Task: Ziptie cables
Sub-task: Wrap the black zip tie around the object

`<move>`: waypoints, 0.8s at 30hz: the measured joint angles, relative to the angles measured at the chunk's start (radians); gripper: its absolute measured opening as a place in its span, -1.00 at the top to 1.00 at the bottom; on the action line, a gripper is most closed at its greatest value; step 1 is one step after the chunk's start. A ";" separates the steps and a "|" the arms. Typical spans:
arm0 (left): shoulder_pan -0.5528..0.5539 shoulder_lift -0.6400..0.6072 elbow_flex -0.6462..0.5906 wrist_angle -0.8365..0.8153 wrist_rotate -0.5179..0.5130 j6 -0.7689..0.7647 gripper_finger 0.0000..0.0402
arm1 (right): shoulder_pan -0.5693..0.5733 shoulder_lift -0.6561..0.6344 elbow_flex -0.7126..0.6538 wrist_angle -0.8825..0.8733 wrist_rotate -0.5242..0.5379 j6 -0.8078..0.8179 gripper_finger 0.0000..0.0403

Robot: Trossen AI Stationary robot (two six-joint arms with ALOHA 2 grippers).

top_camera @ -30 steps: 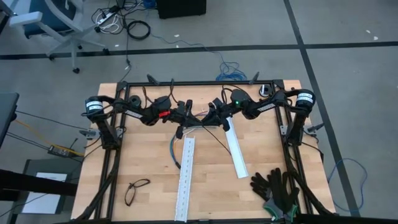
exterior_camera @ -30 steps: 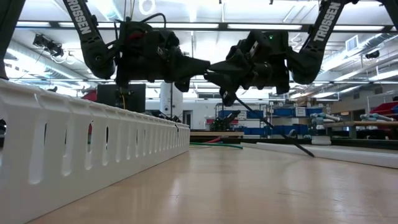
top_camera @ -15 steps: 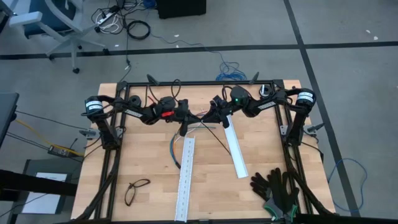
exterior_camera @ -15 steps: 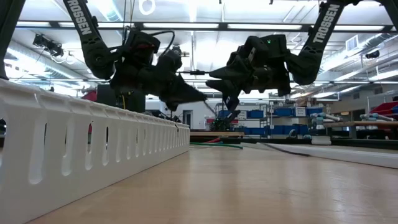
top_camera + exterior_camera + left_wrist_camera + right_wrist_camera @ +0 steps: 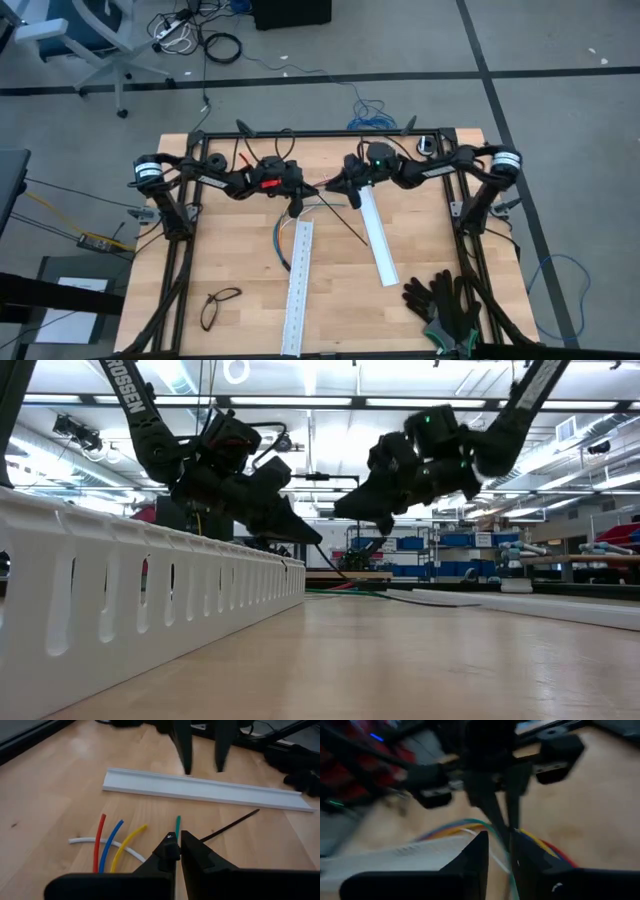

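While both arms meet over the far middle of the counter point(image 5: 225, 250), the left hand point(image 5: 297, 203) points down at the cables point(image 5: 283, 240), and its two fingers are pressed fully together. Just before its fingertips the loose ends fan out on the wood: red, blue, yellow and white to one side, and the green wire point(image 5: 177, 823) lying below the tips. I think this hand pinches a black ziptie above the cables, but the wrist view does not show surely what is between the fingers. The thin black ziptie point(image 5: 231, 823) comes out from the same fingertips and slants down to the counter, away from the coloured ends. The right hand point(image 5: 335, 188) hangs close opposite the left hand, above the counter, with its fingers narrowly apart and holding nothing that I can see; it seems to be there to take the free tail of the ziptie. Beyond the right hand lies a white rail point(image 5: 200, 787), flat and apart from the cables, so it plays no part in the grip. The tie does not appear to go around the bundle yet.
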 joint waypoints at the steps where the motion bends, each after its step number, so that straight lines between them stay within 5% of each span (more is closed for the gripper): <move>1: 0.000 0.000 0.000 0.002 0.000 0.000 1.00 | 0.022 -0.028 0.000 -0.062 0.075 -0.042 0.71; 6: 0.000 0.000 0.000 0.026 -0.007 -0.034 1.00 | 0.191 -0.106 0.000 -0.249 0.502 -0.189 0.74; 10: -0.016 -0.001 0.000 0.048 -0.062 -0.086 1.00 | 0.301 -0.090 0.001 -0.238 0.709 -0.200 0.74; 24: -0.079 -0.001 0.003 0.052 -0.211 -0.262 1.00 | 0.322 0.063 0.000 -0.052 0.762 -0.190 0.56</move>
